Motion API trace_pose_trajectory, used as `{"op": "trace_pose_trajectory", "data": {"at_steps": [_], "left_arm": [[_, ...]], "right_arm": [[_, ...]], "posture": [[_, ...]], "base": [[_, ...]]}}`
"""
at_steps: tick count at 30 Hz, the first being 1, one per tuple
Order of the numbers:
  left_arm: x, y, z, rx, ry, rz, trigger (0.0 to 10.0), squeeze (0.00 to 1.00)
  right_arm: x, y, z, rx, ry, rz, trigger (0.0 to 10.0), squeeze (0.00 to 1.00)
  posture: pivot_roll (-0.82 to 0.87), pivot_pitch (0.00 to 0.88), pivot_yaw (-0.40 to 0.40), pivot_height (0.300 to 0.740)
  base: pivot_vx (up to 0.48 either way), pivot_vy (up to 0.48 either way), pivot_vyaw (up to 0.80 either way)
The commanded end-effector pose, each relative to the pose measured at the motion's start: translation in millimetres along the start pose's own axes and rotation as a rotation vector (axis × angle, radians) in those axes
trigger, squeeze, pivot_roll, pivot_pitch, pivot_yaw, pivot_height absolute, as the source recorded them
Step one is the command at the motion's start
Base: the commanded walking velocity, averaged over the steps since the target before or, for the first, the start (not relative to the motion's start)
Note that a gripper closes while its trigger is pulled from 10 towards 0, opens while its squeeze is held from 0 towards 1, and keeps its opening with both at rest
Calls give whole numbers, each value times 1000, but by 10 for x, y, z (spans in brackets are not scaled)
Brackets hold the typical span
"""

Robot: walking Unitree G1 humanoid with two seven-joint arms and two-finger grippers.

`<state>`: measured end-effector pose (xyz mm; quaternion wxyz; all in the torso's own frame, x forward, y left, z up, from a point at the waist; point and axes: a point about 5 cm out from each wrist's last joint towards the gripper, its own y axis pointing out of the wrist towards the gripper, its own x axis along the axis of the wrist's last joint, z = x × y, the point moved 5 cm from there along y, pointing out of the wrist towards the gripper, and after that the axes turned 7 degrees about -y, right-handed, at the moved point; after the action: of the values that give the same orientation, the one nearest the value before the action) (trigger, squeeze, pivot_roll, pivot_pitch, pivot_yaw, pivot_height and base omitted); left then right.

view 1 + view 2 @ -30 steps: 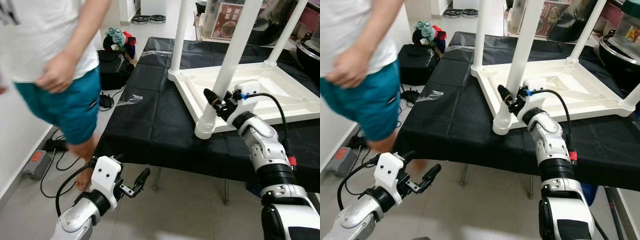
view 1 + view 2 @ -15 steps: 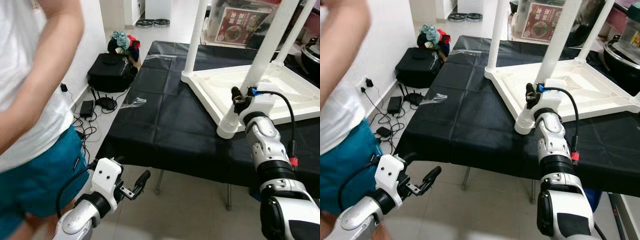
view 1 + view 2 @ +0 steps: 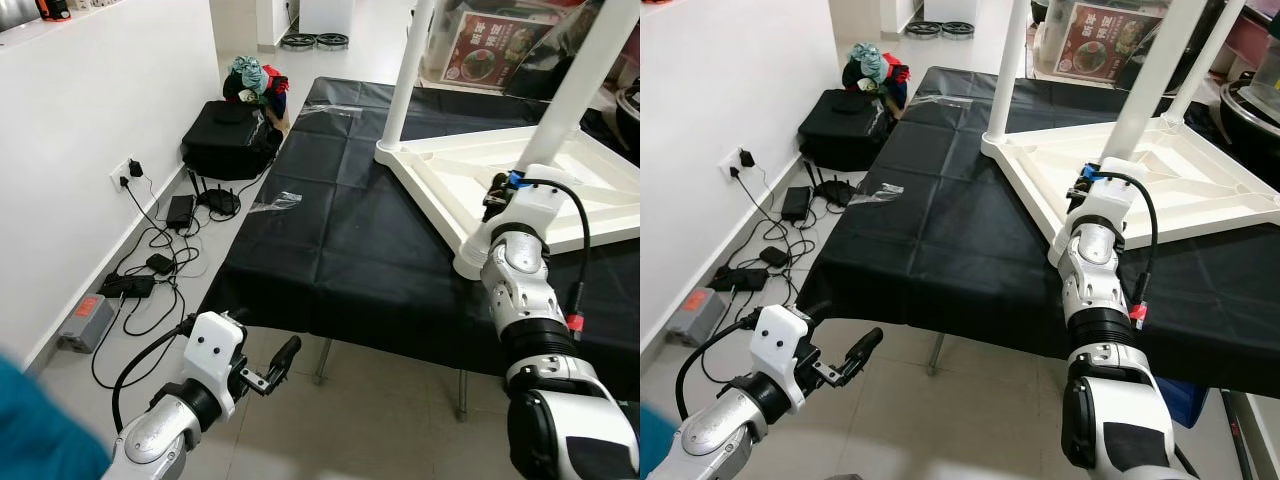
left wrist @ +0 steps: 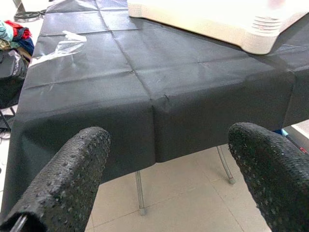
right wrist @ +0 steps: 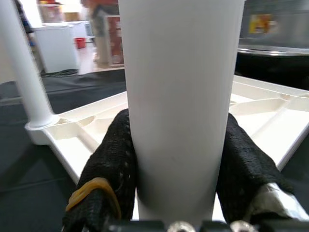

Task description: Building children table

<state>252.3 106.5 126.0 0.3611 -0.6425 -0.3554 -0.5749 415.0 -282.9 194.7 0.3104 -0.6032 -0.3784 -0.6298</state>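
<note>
Three legs seemed fitted on upturned white tabletop (image 3: 520, 175) atop black-covered table (image 3: 330, 240) | my right gripper (image 5: 176, 159) clamped near corner leg (image 5: 181, 96) | left gripper (image 4: 166, 159) spread wide, idle | remaining legs: unsure

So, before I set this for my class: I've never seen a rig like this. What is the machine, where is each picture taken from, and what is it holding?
This is a humanoid robot with two silver arms, each ending in a claw of two long black fingers. The two wide pictures come from a stereo camera on its head, looking forward and down. The other two come from cameras on its wrists, looking along the fingers.

In front of it is a table draped in a black cloth. On the cloth lies a white children's table, upside down with its legs pointing up.

The right claw is closed around the nearest white leg, one finger on each side. The left claw hangs open below the edge of the cloth, holding nothing.

On the floor by the wall lie a black bag, cables and chargers.
</note>
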Motion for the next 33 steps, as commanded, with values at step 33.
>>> {"op": "trace_pose_trajectory", "data": {"at_steps": [33], "left_arm": [[-51,30,-13,1,-9,17,10000,0]], "right_arm": [[-289,-203,-691,-499,34,129,0,0]], "posture": [[156,80,-48,740]], "base": [[0,0,0]]}}
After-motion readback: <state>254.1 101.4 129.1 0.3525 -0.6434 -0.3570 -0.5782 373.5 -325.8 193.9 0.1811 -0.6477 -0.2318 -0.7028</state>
